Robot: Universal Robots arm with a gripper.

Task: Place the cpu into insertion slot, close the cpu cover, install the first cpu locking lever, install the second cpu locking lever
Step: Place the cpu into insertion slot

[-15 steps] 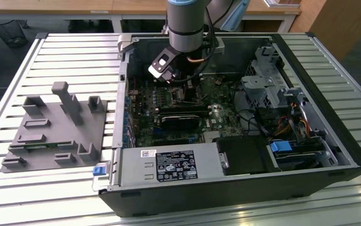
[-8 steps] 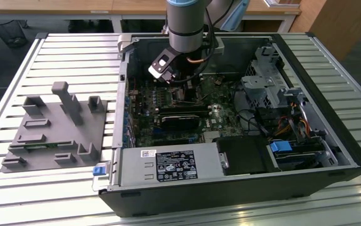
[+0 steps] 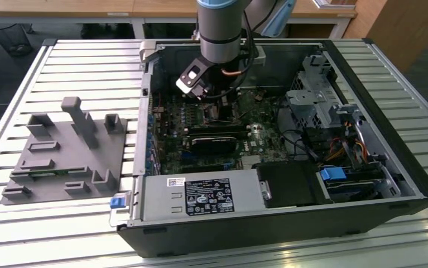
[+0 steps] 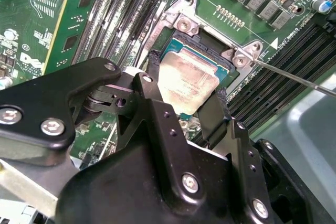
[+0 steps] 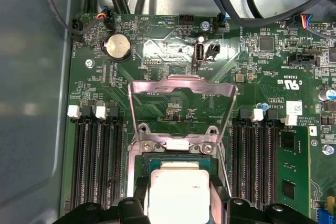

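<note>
**Item: cpu**. A silvery square chip. We find it over the insertion slot, inside the slot's metal rim and roughly square to it. We cannot tell whether it rests on the contacts or hangs just above them.

**Hold:** the gripper is clamped on the chip. Its black fingers press on two opposite edges.

**Step in hand, by our judgement:** the first one, placing the chip. Nothing after it shows as done.
- The cpu cover stands swung open, still hinged at the socket's edge.
- A thin locking lever stands free to one side.

**What the move calls for, as we judge it:** the chip kept level, its corners true to the rim, and no sideways drag before the grip lets go.

**Surroundings:** long black memory slots flank the socket on both sides.

**Pose:** in the exterior view the arm comes down from above into the open computer case. Its wrist is close to upright over the board. A grey fixture sits well apart, at the exterior view's left.
</note>
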